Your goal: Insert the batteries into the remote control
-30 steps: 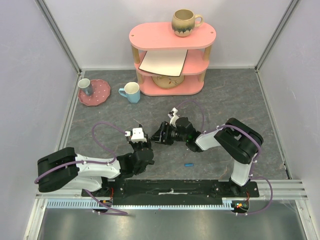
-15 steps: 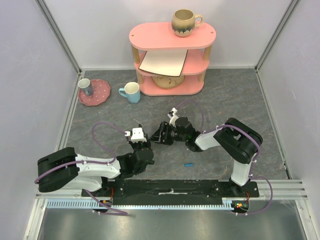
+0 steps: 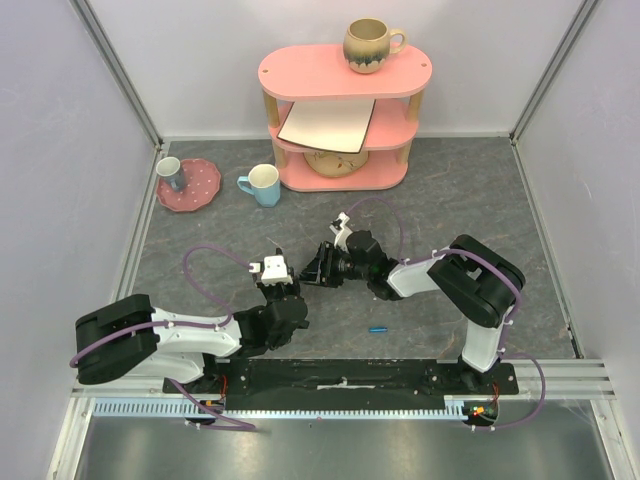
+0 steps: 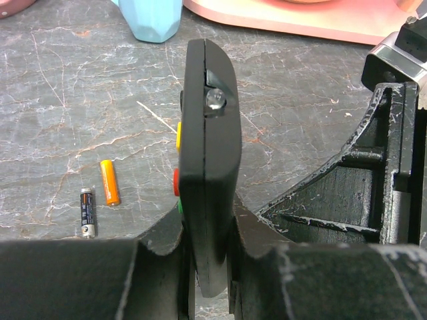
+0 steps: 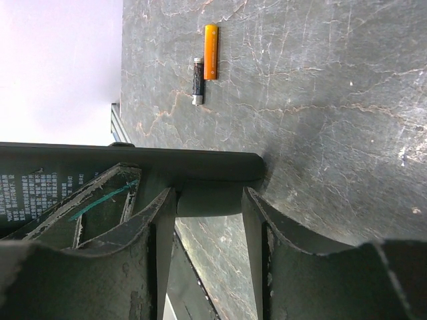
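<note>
Black remote (image 4: 207,133), clamped edgewise in the left gripper (image 4: 208,257) for bracing, is straddled by the right gripper (image 5: 209,200), grip undetermined.

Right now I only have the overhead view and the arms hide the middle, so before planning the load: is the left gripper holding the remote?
Observer: Yes, the left gripper is shut on the remote, holding it on edge.
Operator: Any batteries near it?
Observer: An orange battery and a black battery lie side by side on the table, left of the remote in the left wrist view.
Operator: And the right gripper?
Observer: Its fingertips reach the remote's side; whether they grip it I cannot tell.
</note>
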Robot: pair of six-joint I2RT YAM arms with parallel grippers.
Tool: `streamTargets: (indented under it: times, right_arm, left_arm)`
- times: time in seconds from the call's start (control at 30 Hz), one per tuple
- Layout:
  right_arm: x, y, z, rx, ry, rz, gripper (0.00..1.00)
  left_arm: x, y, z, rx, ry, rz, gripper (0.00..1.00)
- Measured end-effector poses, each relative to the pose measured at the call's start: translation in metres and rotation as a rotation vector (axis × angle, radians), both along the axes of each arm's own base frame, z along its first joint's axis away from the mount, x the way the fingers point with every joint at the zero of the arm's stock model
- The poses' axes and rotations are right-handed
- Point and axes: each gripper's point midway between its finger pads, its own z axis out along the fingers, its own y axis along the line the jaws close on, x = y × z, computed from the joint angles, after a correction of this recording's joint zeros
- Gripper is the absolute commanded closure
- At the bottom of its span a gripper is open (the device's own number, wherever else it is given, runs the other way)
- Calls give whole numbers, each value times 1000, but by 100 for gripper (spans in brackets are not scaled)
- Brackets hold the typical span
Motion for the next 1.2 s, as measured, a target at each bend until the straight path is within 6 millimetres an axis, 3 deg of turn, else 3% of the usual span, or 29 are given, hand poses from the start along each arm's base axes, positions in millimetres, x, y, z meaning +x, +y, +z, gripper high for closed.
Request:
streamTargets:
  times: [1.2]
  right_arm:
    - [-2, -1, 3, -30, -13, -7, 54]
  left_arm:
    - [0, -1, 0, 21, -3, -8, 98]
